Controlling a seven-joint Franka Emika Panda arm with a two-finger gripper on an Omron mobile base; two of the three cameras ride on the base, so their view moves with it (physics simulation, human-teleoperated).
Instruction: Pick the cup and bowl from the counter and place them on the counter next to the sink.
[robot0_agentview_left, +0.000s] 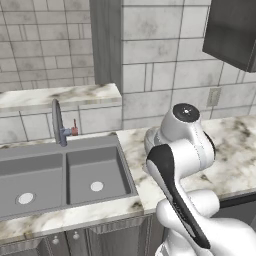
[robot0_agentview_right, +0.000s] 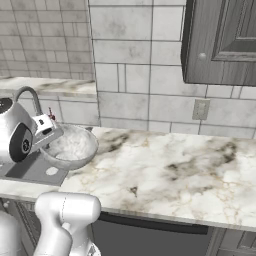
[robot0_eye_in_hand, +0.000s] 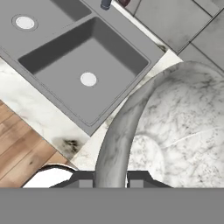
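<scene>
Grey tiles back a veined marble table (robot0_agentview_right: 165, 165) beside a double sink (robot0_agentview_left: 65, 175). From the hand's own vantage, the fingers (robot0_eye_in_hand: 111, 180) are clamped on the rim of the bowl (robot0_eye_in_hand: 175, 127), one inside and one outside. It hangs over the table right by the sink's near corner, and appears empty. Both basins look empty too. I judge the bowl about to be set down; the cup's whereabouts I cannot tell.
</scene>
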